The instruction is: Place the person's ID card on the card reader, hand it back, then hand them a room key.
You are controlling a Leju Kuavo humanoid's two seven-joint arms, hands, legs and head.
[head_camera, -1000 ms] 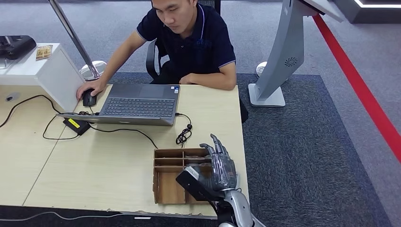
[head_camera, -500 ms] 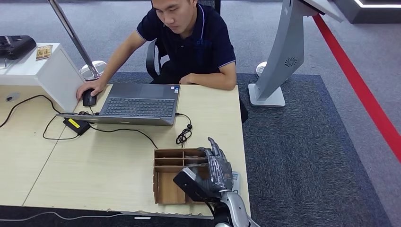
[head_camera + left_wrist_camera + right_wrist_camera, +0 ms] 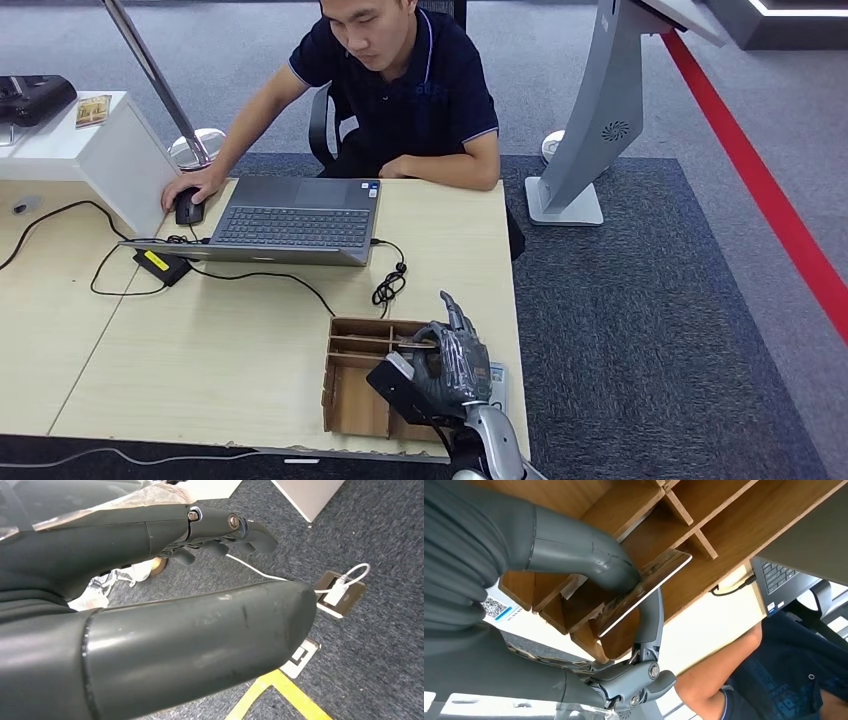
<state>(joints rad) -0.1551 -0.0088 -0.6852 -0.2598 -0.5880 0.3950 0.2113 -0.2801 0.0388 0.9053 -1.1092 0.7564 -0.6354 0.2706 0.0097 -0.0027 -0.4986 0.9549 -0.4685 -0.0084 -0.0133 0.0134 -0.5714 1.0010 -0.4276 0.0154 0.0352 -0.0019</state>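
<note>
One flat wood-patterned room key (image 3: 644, 592) pinched between right hand (image 3: 450, 362) thumb and finger, over one brown compartmented wooden tray (image 3: 350, 395). Left hand (image 3: 165, 580) fingers open, empty.

Right arm: enters from below at the near right, silver forearm raised, wrist bent so the right hand (image 3: 448, 362) points forward, palm sideways. Its thick grey thumb (image 3: 589, 562) presses from one side and a darker finger (image 3: 650, 617) from the other, pinching a thin card (image 3: 644, 592). Left hand (image 3: 150, 595): hangs low with fingers (image 3: 235, 532) open, holding nothing.
</note>
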